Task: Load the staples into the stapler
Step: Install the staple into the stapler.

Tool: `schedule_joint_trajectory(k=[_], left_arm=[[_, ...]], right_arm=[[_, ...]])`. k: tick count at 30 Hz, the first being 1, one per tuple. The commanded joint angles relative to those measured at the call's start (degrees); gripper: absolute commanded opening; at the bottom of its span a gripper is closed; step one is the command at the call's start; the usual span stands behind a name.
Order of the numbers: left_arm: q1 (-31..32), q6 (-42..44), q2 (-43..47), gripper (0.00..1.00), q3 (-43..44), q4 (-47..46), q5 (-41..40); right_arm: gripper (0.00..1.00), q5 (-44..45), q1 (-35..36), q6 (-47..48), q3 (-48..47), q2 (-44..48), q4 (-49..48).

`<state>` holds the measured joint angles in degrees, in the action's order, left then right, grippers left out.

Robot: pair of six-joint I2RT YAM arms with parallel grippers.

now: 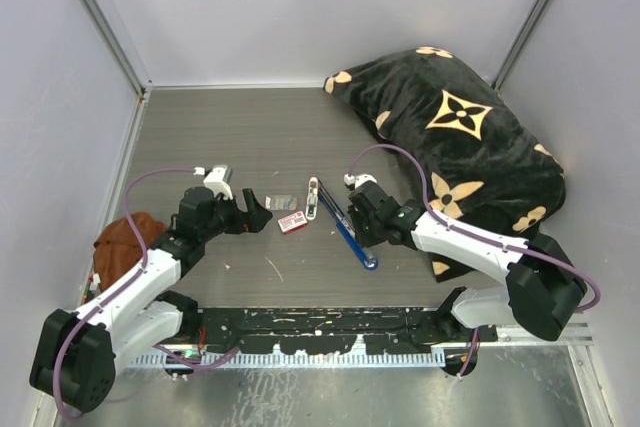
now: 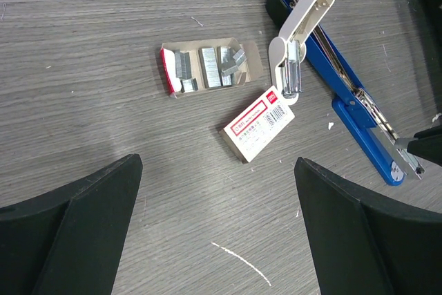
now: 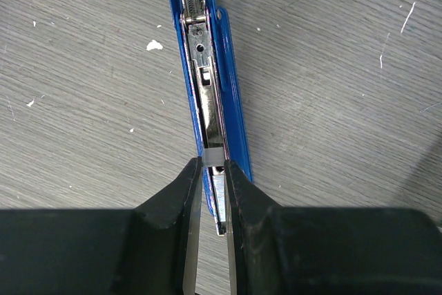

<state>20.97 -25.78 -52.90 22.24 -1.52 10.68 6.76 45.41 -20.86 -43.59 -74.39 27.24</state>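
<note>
The right gripper (image 3: 213,170) pinches the staples (image 3: 213,154) at the open channel of the stapler (image 3: 210,94) (its white arm (image 2: 304,12) swung back). The left gripper (image 2: 217,162) hangs spread wide beside the cardboard box (image 2: 257,124) and a tray (image 2: 252,56).

Counting the things lying on the counter (image 1: 250,137):
One stapler (image 2: 352,105), one red-and-white box (image 2: 257,124), one cardboard tray (image 2: 252,67), several blocks of staples (image 2: 209,68), one pillow (image 1: 450,137), one brown cloth (image 1: 125,237).
</note>
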Motion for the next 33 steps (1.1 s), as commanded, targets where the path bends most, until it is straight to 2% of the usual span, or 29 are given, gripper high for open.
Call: schedule_joint_trajectory(k=[1, 18, 33], left_arm=[[0.0, 1.3, 1.3, 0.95, 0.0, -2.7, -0.7], [-0.1, 1.4, 2.1, 0.95, 0.0, -2.4, -0.9], [-0.1, 1.4, 2.2, 0.95, -0.1, -2.5, -1.1]], right_arm=[[0.10, -0.8, -0.7, -0.2, 0.0, 0.6, -1.3], [0.10, -4.6, -5.6, -4.8, 0.1, 0.9, -0.8], [0.10, -1.1, -5.5, -4.4, -1.2, -0.6, 2.0]])
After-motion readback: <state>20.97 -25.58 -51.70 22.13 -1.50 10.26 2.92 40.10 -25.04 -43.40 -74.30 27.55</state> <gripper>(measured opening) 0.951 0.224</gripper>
